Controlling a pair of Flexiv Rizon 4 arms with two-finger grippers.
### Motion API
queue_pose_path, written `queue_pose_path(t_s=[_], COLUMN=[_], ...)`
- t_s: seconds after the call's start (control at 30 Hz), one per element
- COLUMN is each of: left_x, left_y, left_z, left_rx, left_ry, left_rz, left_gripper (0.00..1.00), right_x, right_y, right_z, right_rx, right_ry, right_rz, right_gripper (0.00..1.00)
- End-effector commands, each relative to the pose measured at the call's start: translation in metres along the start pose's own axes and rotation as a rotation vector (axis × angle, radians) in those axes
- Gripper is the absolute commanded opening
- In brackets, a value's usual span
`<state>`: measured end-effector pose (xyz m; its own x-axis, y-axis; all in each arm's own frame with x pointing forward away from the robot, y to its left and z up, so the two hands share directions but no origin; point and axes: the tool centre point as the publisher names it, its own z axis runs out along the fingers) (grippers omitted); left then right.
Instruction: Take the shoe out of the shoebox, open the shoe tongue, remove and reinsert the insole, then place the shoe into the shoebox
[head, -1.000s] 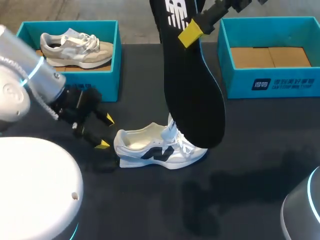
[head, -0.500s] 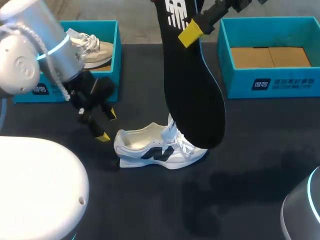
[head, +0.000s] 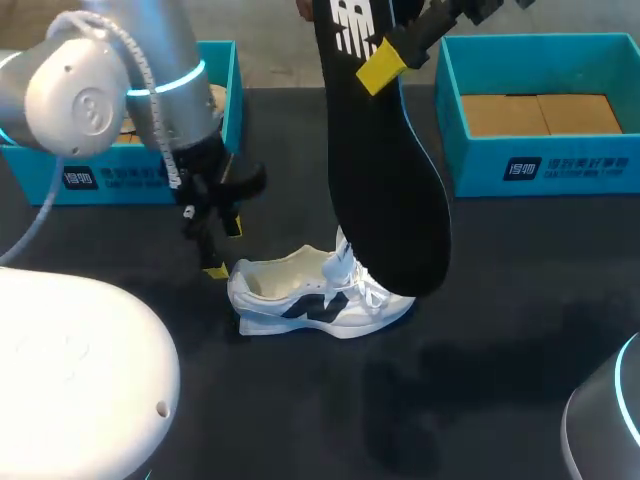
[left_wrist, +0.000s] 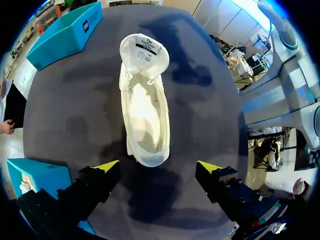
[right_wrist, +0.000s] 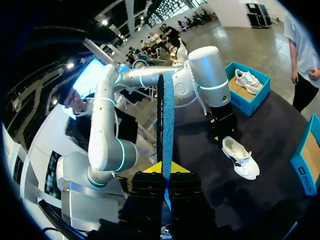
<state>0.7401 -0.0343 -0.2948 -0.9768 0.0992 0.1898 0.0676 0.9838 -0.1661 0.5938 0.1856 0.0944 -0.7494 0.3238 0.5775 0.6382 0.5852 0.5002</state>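
While the right tool (right_wrist: 164, 169) pinches the black insole (head: 385, 180) from both sides, you've got that insole held edge-up in the air, well above the surface (head: 500, 350); in the head view its lower end overlaps the laces of the white shoe (head: 315, 295). Your left tool (left_wrist: 157, 167) is spread wide, tips down, just beside the shoe's heel. Shoe sits upright on the surface between the two boxes, tongue pulled forward, mouth open. Left shoebox (head: 100, 175) holds a second shoe (right_wrist: 248, 79). Right shoebox (head: 560, 165) has its cardboard floor showing.
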Motion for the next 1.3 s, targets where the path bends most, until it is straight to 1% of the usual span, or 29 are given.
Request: queue_pose_path(t_s=[0.03,0.17,0.93,1.07,1.23,1.3], left_x=[-0.002,-0.002,-0.006,-0.009,-0.015,-0.021], left_y=[-0.007,-0.01,-0.013,-0.02,-0.039,-0.048], left_z=[0.002,0.003,0.003,0.001,0.0,0.002], left_rx=[-0.055,-0.055,-0.044,-0.029,-0.009,-0.006], left_ry=[-0.003,-0.012,-0.015,-0.029,-0.035,-0.063], left_rz=[0.006,0.016,0.023,0.02,0.036,0.029], left_gripper=[1.0,1.0,1.0,1.0,1.0,1.0], right_x=[0.0,0.0,0.0,0.0,0.0,0.0], right_y=[0.002,0.002,0.002,0.002,0.002,0.002], right_z=[0.001,0.001,0.001,0.001,0.001,0.001], right_rx=[0.003,0.003,0.003,0.003,0.003,0.003], right_ry=[-0.001,-0.001,-0.001,-0.001,-0.001,-0.001], right_rz=[0.002,0.002,0.002,0.002,0.002,0.002], right_gripper=[0.0,0.0,0.0,0.0,0.0,0.0])
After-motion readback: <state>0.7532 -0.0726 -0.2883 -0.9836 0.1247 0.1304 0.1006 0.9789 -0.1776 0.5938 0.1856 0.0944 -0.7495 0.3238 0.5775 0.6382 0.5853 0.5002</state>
